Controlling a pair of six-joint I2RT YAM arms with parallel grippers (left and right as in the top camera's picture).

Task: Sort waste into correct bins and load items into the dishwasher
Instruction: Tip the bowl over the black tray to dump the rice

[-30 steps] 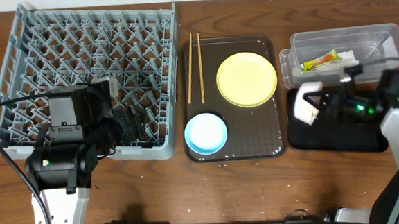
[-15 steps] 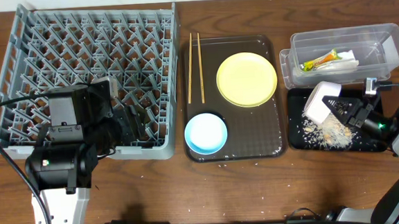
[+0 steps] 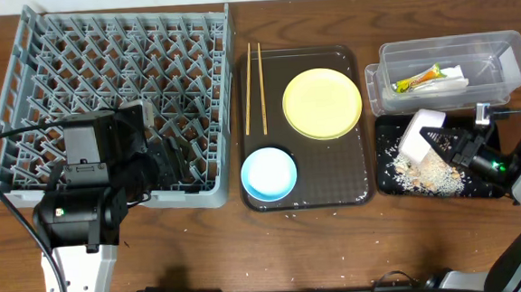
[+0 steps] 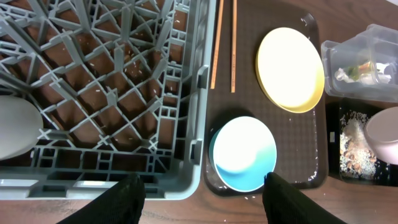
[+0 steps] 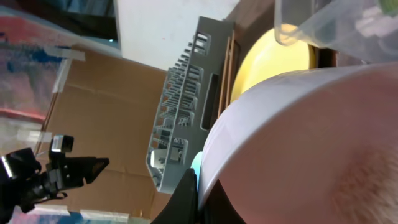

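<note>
Overhead: right gripper clamping rim of white bowl, holding it tilted above black tray; beige crumbs lying in tray. Sachet and wrapper sitting in clear tub. Yellow plate, blue bowl, chopsticks resting on brown tray, beside dish rack.

Left wrist: left gripper hovering over rack edge, fingers standing wide apart (nothing between them).

Right wrist: bowl filling frame, dark finger pressing against rim.

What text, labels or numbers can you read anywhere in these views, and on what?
No text reads in any view.
The sachet in the tub: coloured print, too small to read.
The rack, plate, blue bowl, white bowl: no markings show.
</note>
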